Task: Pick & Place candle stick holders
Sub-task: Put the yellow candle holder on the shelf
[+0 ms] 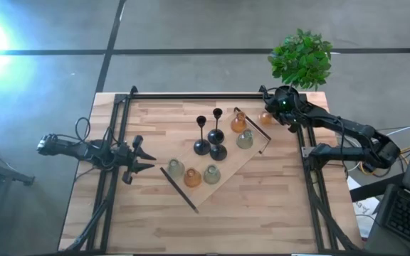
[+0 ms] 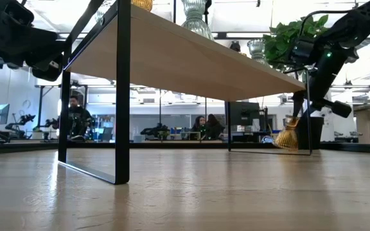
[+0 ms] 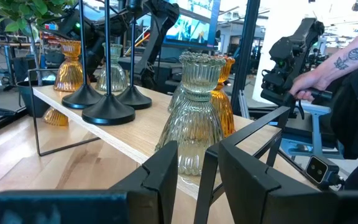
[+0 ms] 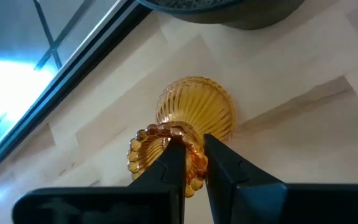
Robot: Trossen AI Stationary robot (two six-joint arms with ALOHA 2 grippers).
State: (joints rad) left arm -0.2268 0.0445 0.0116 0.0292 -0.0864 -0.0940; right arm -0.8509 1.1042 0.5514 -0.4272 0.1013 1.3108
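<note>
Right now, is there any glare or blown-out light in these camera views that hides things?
High view: a bright flare whitens the floor at the top left, clear of the table. Low view: ceiling lights wash out the top, and the raised shelf reads dark against them. Right wrist view: a pale blue glare fills one side, but the amber holder stays clear.

**What I can't make out from my seat**

From above, the right gripper [image 1: 271, 116] covers part of the amber holder [image 1: 265, 117] beside the shelf [image 1: 228, 169], so I can't judge the grip there (the wrist camera is my only help). In the right wrist view, the fingers [image 4: 174, 163] hide part of the holder's beaded rim [image 4: 143, 148], and the dark pot [image 4: 229, 11] is cut off at the frame's edge. In the low view the holders on the shelf top are cropped, showing only in part. The people in the room behind [image 2: 205, 126] are too small to tell apart.
</note>
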